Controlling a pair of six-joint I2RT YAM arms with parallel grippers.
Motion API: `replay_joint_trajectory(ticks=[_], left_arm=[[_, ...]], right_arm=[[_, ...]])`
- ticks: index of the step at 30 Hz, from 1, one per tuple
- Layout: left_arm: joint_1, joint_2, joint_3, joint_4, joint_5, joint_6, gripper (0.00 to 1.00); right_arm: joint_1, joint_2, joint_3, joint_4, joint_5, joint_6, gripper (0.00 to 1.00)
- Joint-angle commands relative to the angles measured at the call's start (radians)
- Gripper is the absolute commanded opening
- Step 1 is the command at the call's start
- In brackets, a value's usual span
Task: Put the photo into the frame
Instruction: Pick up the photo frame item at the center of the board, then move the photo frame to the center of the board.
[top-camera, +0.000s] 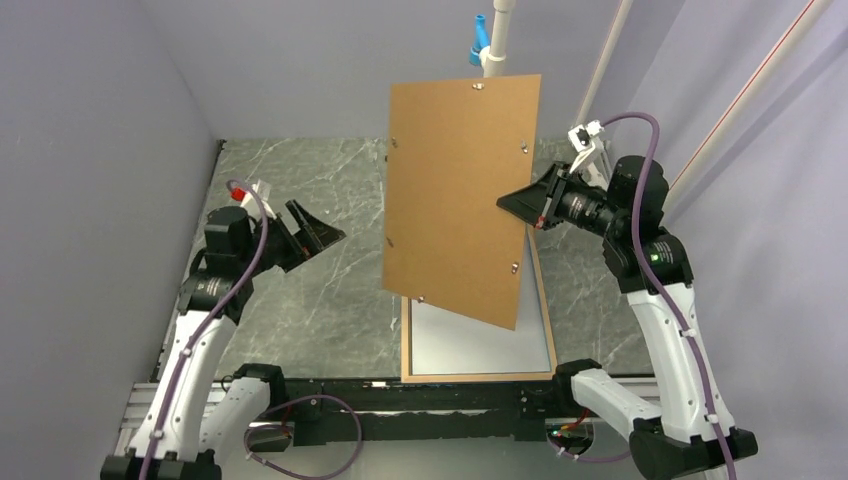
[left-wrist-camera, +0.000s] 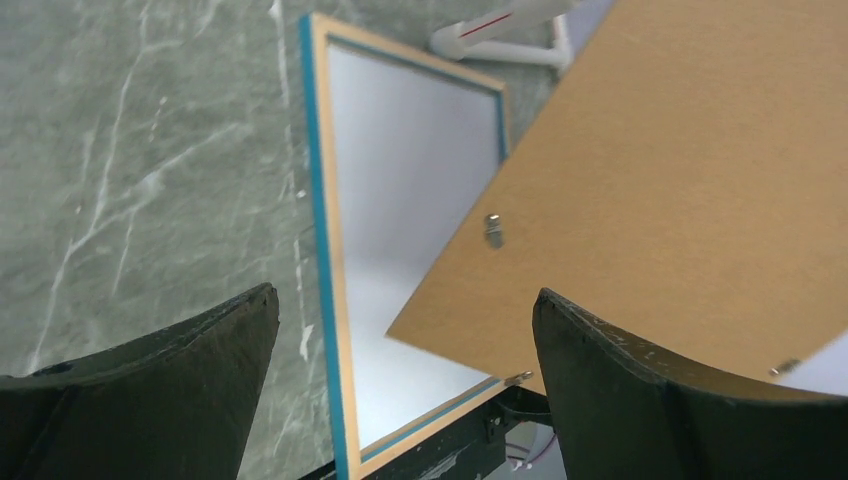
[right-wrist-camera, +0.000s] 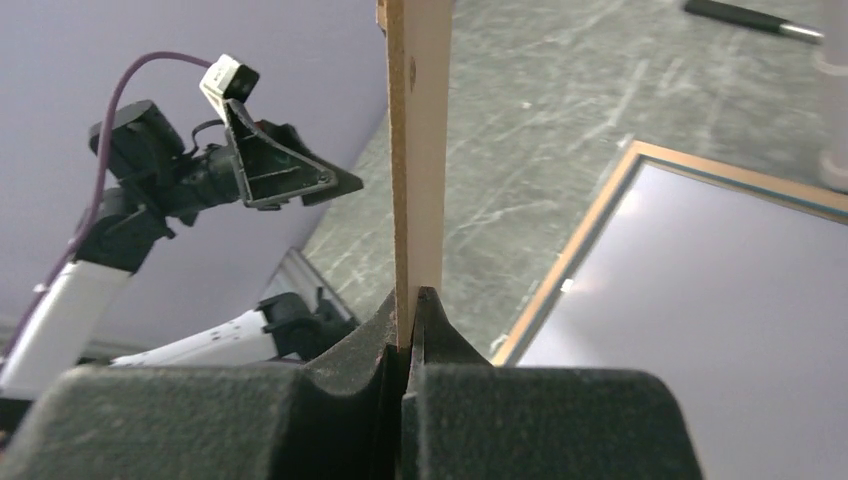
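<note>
The frame (top-camera: 478, 376) lies back up on the marble table, its wood-coloured rim and turquoise edge (left-wrist-camera: 322, 250) showing. Inside it the photo (top-camera: 470, 345) lies with its plain white back up (left-wrist-camera: 400, 180) (right-wrist-camera: 700, 330). A brown backing board (top-camera: 455, 190) hangs tilted on edge above the frame, its lower corner over the photo. My right gripper (top-camera: 510, 205) is shut on the board's right edge (right-wrist-camera: 418, 150), pinching it between the fingertips (right-wrist-camera: 410, 300). My left gripper (top-camera: 322, 225) stands open and empty to the left of the board, apart from it (left-wrist-camera: 405, 300).
A white pole with a blue clip (top-camera: 490, 45) rises behind the board. A black pen (right-wrist-camera: 745, 18) lies at the far side of the table. Purple walls close in left and right. The black arm rail (top-camera: 400, 410) runs along the near edge.
</note>
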Motion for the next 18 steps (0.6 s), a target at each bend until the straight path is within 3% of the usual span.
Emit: replay_joint_trajectory(ticks=[1, 9, 18], left_arm=[[-0.055, 0.071, -0.012, -0.058, -0.106, 0.029, 0.99], [-0.253, 0.31, 0.018, -0.035, -0.214, 0.013, 0.97], [-0.533, 0.692, 0.22, -0.097, -0.433, -0.008, 0.87]], right_arm=[[0.0, -0.067, 0.067, -0.079, 0.155, -0.083, 0.0], [0.0, -0.107, 0.108, -0.146, 0.278, -0.13, 0.0], [-0.001, -0.112, 0.136, -0.204, 0.381, -0.157, 0.0]])
